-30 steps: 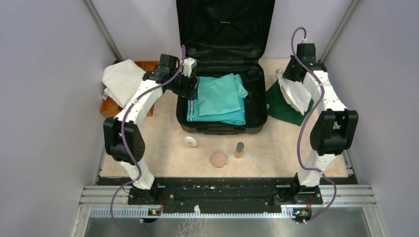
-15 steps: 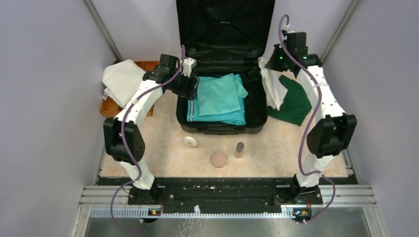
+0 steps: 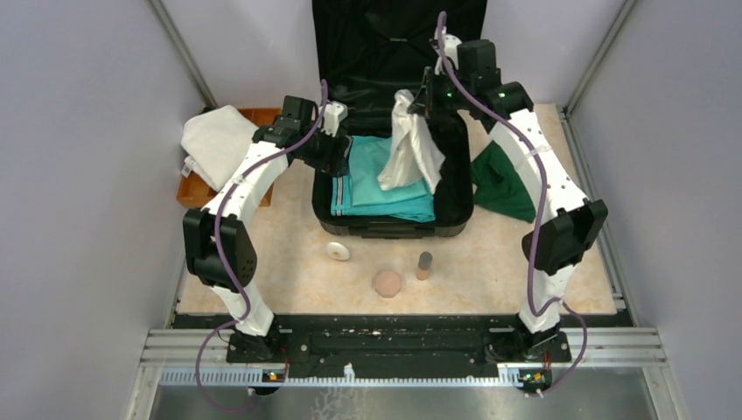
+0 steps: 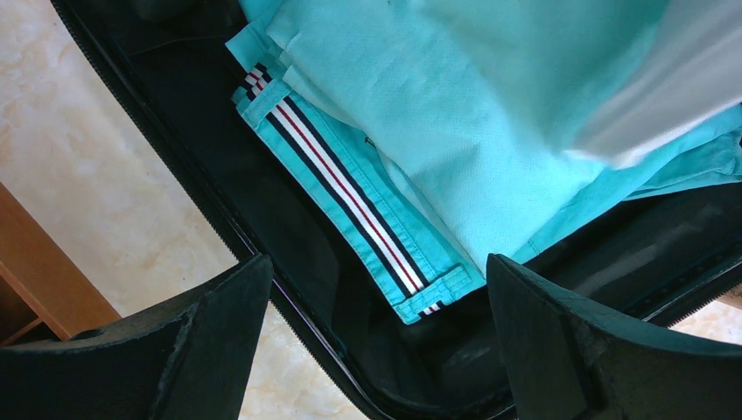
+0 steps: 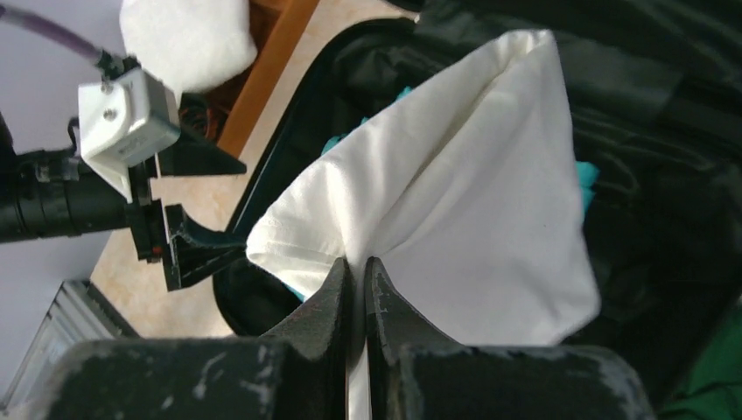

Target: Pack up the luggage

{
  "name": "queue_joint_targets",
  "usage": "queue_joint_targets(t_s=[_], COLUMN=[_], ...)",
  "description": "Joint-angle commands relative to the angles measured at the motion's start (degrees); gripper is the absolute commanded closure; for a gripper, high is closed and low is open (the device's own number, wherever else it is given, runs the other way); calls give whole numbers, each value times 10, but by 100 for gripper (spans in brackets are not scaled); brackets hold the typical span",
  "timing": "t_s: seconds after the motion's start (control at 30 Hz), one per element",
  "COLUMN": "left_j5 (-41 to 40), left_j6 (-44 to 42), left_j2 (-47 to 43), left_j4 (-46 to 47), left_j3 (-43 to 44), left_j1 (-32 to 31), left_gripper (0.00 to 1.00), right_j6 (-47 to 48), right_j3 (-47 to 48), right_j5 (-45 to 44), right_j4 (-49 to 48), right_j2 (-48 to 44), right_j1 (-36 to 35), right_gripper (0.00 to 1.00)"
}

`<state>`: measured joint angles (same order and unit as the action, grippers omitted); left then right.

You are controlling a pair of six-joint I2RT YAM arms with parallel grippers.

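The luggage [image 3: 462,197], a black suitcase, lies open at the back middle with its lid upright. Folded teal garments [image 3: 376,188] [image 4: 455,114] lie inside, one with a striped waistband [image 4: 350,197]. My right gripper [image 3: 416,98] [image 5: 357,267] is shut on a white cloth [image 3: 411,149] [image 5: 472,201], which hangs over the luggage's right half above the teal pile. My left gripper [image 3: 338,159] [image 4: 378,271] stands wide open over the luggage's left rim [image 4: 219,232], with nothing between its fingers.
A brown wooden tray [image 3: 188,194] at the left holds another white cloth [image 3: 219,140]. A dark green cloth [image 3: 507,188] lies right of the luggage. In front of it sit a white round item [image 3: 339,251], a pink octagonal piece [image 3: 387,283] and a small brown cylinder [image 3: 424,264].
My right arm has swung left, carrying the white cloth from above the green cloth to over the open luggage. The left arm has not moved.
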<state>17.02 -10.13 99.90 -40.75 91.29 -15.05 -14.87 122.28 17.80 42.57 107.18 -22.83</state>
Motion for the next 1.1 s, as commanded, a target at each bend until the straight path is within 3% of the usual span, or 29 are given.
queue_joint_targets(t_s=[0.0,0.3,0.5,0.57,0.67,0.8,0.93,1.07], left_j5=[-4,-12,20,42,59,84,116,123], left_j6=[12,12,34,41,41,19,28,36], left_j2=[-26,-31,-35,-33,-33,-39,-29,-2], left_j4=[7,8,18,17,15,26,43,66], left_j3=[11,0,-8,-6,-7,-24,-31,-28], left_j1=[-1,6,35,53,74,77,73,51], left_gripper=[2,2,2,2,2,2,2,2], right_j6=[24,27,1,-6,-16,-44,-99,-108], right_j3=[7,-30,93,117,108,30,-74,-136], right_j5=[35,11,29,44,49,19,2,-68], right_j4=[1,-30,-7,-1,6,-29,-86,-77], right_j2=[34,120,223,244,249,182,76,16], right_j1=[-41,-127,-160,-169,-173,-148,-85,-21], right_gripper=[100,100,100,91,56,28,21,17])
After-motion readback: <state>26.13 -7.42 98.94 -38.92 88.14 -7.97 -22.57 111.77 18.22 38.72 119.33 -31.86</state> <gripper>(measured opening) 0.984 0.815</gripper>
